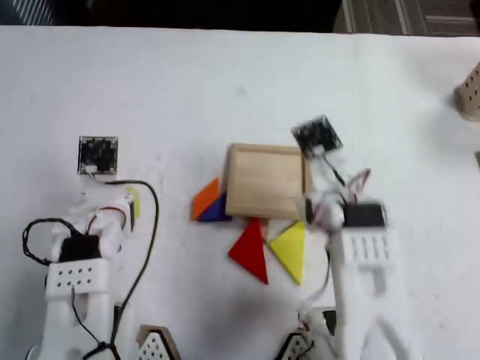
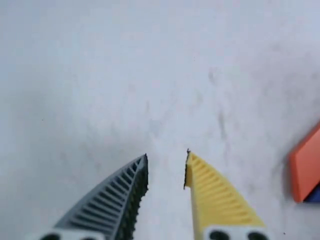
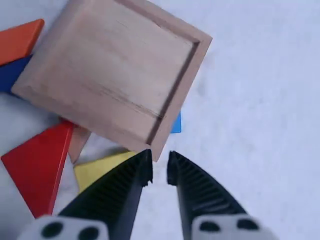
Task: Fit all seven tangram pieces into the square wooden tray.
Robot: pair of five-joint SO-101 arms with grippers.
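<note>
Right gripper [image 3: 158, 170]: on my right wrist feed the two black fingers stand slightly apart with only a narrow strip of table between the tips. They hold nothing, and I see them hanging just off one corner of the tray.
Left gripper [image 2: 166, 157]: its grey finger [image 2: 131, 185] and yellow finger [image 2: 210, 187] are spread, with bare table between them and nothing gripped. It sits well away from the tray, on the left side of the high view.
Square wooden tray [image 1: 262, 184]: it lies flat near the middle of the table, and I see only bare wood across its floor.
Orange piece [image 1: 205, 199]: on the table against the tray's left edge in the high view. It lies edge to edge with the dark blue piece [image 1: 216, 212], which touches the same corner.
Red triangle [image 1: 251, 251]: on the table just in front of the tray, on the side nearer the arm bases.
Yellow triangle [image 1: 291, 249]: beside the red one, close to the right arm.
Light blue piece [image 3: 175, 123]: I see just a sliver poking out from under the tray's edge near the right gripper.
Tan piece [image 3: 77, 142]: part of it shows from under the tray, next to the red triangle.
White table [image 1: 225, 82]: everything rests on it.
</note>
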